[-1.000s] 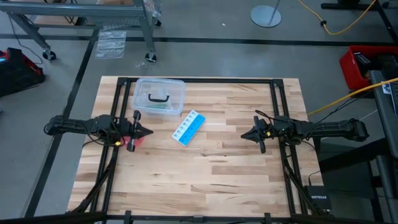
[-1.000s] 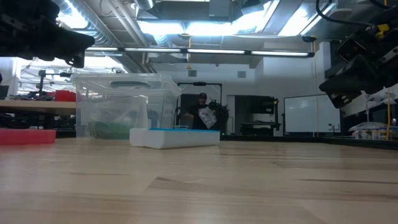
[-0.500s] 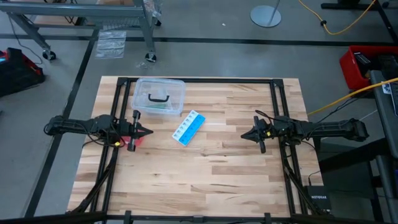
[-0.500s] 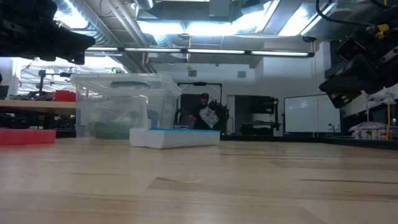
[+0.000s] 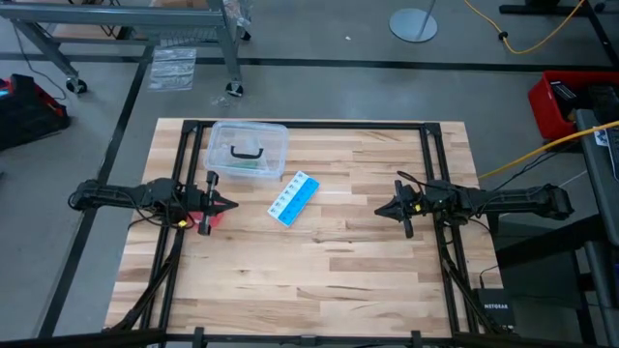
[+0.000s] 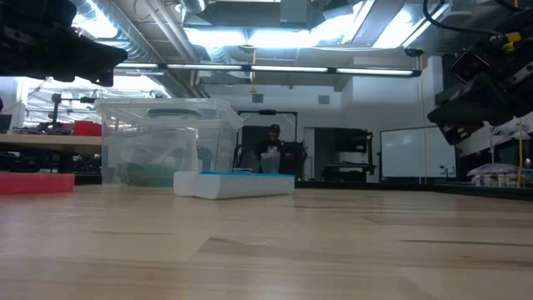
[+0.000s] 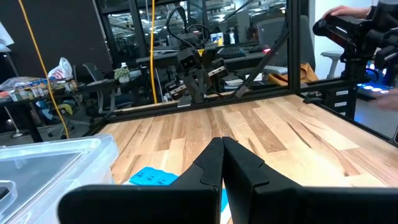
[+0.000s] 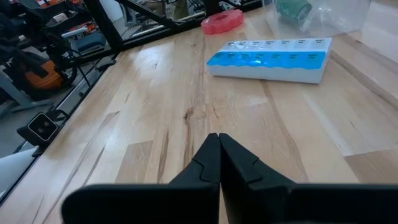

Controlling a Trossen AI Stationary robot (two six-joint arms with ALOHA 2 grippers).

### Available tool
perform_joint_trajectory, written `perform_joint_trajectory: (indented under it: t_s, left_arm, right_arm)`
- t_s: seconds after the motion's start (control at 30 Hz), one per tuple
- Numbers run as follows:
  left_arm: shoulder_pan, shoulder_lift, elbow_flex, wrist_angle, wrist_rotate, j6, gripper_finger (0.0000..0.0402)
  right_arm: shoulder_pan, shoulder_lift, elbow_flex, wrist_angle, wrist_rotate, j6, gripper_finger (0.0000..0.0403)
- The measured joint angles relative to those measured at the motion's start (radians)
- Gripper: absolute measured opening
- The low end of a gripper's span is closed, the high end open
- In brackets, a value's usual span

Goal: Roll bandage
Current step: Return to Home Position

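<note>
The bandage (image 8: pixel 292 9) is a small dark green bundle lying inside a clear plastic box (image 5: pixel 249 150) with a dark handle on its lid, at the table's far left. It shows through the box wall in the low view (image 6: pixel 146 173). My left gripper (image 5: pixel 234 205) hovers shut just near of the box, above a red round disc (image 5: pixel 211 218); in its wrist view the fingertips (image 7: pixel 222 140) meet with nothing between them. My right gripper (image 5: pixel 378 211) hovers shut at the table's right, its fingers (image 8: pixel 219 135) closed on nothing and pointing toward the table's left.
A blue-and-white pill box (image 5: pixel 293 199) lies slanted on the table between the two grippers, just right of the clear box. The wooden table (image 5: pixel 319 271) has a black frame along its edges. A person (image 6: pixel 272 150) stands in the room far behind.
</note>
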Motion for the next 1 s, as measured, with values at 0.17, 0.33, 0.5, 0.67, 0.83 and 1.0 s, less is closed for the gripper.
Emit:
perform_joint_trajectory:
  t_s: [0.17, 0.33, 0.5, 0.67, 0.83, 1.0]
  left_arm:
    - [0.000, 0.000, 0.000, 0.000, 0.000, 0.000, 0.0000]
    - [0.000, 0.000, 0.000, 0.000, 0.000, 0.000, 0.0000]
    - [0.000, 0.000, 0.000, 0.000, 0.000, 0.000, 0.0000]
    - [0.000, 0.002, 0.000, 0.000, 0.000, -0.001, 0.0000]
    - [0.000, 0.003, 0.000, 0.000, 0.000, 0.000, 0.0000]
    - [0.000, 0.004, 0.000, 0.000, 0.000, 0.000, 0.0000]
  right_arm:
    - [0.000, -0.040, 0.000, -0.002, -0.003, 0.003, 0.0001]
    - [0.000, -0.151, 0.000, 0.001, -0.033, 0.024, 0.0001]
    - [0.000, -0.312, 0.000, 0.001, -0.036, -0.006, 0.0001]
    - [-0.001, -0.335, 0.004, 0.012, -0.049, 0.000, 0.0001]
    - [-0.001, -0.335, 0.005, 0.023, -0.019, -0.124, 0.0001]
    - [-0.001, -0.335, 0.005, 0.020, -0.010, -0.215, 0.0001]
